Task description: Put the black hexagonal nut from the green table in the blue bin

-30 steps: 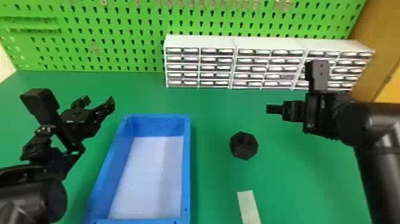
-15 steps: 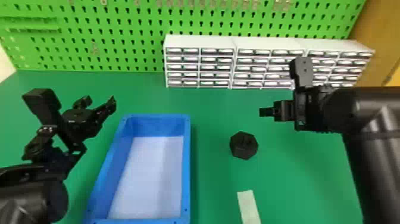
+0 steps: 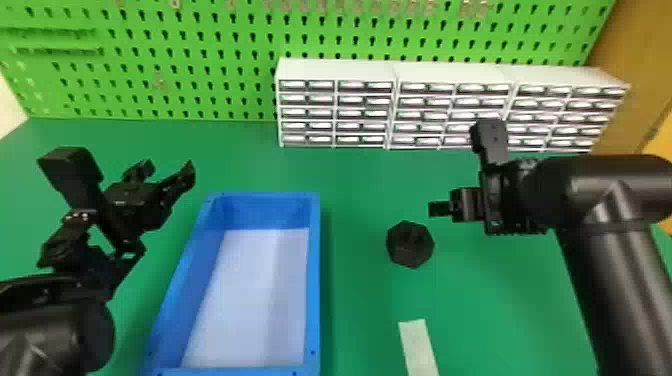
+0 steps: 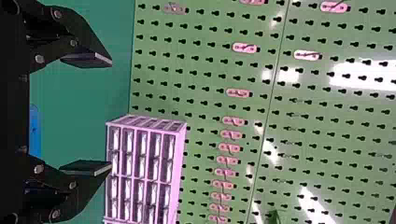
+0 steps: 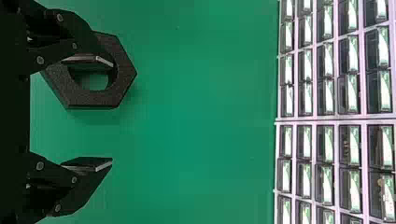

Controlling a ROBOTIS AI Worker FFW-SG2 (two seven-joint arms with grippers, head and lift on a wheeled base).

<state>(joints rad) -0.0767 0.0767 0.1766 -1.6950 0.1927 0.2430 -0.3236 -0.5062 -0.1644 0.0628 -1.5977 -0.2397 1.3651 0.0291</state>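
Note:
The black hexagonal nut (image 3: 410, 244) lies on the green table (image 3: 360, 300), to the right of the blue bin (image 3: 314, 280). My right gripper (image 3: 440, 209) is above the table, just right of and beyond the nut in the head view. In the right wrist view the same gripper (image 5: 112, 114) stands open, one finger overlapping the nut (image 5: 122, 77) and its hole. My left gripper (image 3: 167, 172) is parked beyond the bin's left side. Seen from its own wrist, the left gripper (image 4: 112, 114) is open with nothing held.
White drawer cabinets (image 3: 337, 120) line the table's back edge, behind my right gripper. A green pegboard (image 3: 200, 65) rises behind them. A pale strip (image 3: 419, 347) lies on the table nearer than the nut.
The right gripper has moved left, closer to the nut. The left arm has barely shifted; nut and bin stay where they were.

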